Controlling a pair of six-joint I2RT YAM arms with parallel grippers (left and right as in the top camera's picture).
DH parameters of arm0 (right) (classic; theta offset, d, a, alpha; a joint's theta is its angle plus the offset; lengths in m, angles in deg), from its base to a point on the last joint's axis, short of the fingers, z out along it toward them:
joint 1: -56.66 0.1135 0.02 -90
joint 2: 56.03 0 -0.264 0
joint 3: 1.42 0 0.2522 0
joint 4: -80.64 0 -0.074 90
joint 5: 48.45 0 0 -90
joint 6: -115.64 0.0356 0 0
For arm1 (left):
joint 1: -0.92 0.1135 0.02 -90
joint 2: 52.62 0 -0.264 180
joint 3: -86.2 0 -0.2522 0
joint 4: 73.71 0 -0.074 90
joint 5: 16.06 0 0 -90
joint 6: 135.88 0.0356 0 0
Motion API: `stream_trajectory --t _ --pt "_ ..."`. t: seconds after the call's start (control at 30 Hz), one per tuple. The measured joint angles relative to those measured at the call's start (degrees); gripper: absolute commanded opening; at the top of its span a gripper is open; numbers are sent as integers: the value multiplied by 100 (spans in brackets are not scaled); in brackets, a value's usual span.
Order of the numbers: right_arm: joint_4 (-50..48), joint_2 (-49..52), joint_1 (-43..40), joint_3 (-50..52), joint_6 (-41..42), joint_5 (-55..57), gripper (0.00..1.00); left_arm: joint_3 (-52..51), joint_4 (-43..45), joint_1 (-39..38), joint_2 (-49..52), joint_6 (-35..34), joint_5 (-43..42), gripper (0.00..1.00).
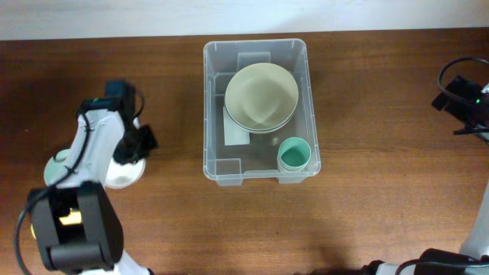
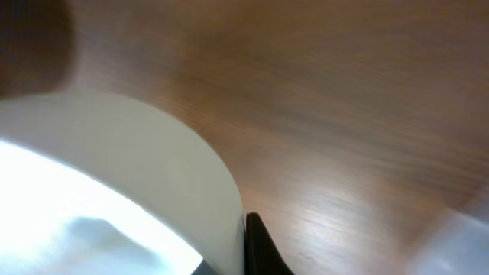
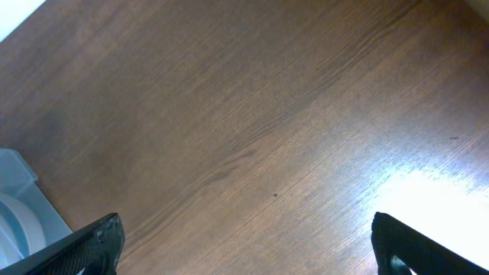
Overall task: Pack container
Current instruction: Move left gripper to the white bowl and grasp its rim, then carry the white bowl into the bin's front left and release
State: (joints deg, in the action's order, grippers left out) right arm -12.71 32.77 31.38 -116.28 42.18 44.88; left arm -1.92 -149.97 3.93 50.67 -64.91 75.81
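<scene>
Overhead: the left gripper (image 1: 137,143) is down on a white bowl (image 1: 122,173) on the table, jaws pinched tight on its rim. The wall is thin, so a rim pinch looks like the way to lift it. In the left wrist view the bowl wall sits right against one finger (image 2: 260,248). The container (image 1: 210,114) lies well apart to this gripper's right, holding stacked bowls (image 1: 261,95) and a teal cup (image 1: 294,154). The right gripper (image 3: 248,248) is spread wide and holds nothing, likely parked out of the way.
</scene>
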Motion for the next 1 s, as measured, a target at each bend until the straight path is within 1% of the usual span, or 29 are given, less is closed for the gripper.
stream_trajectory --t 0.17,0.27,0.3,0.47,0.57,0.67,0.83,1.0 --pt "0 0 0 0 -4 0 99 1429 -446 -1191 -645 0 -24 1" --pt "2 0 0 0 -4 0 99 2153 -426 -2050 -885 0 -39 1" --pt "2 0 0 0 -2 0 99 2334 -343 -2446 -955 0 -50 1" --pt "2 0 0 0 -4 0 99 2391 -170 -3512 -846 -22 0 1" --pt "2 2 0 0 -4 0 99 2391 -177 -3862 -531 -26 -57 1" --pt "4 2 0 0 -4 0 99 2389 -225 -4048 -103 -28 -170 1" --pt "22 2 0 0 0 2 99 2387 -345 -4131 599 -28 -328 0" --pt "22 2 0 0 -2 0 99 2387 -542 -4129 1073 -70 -367 1"
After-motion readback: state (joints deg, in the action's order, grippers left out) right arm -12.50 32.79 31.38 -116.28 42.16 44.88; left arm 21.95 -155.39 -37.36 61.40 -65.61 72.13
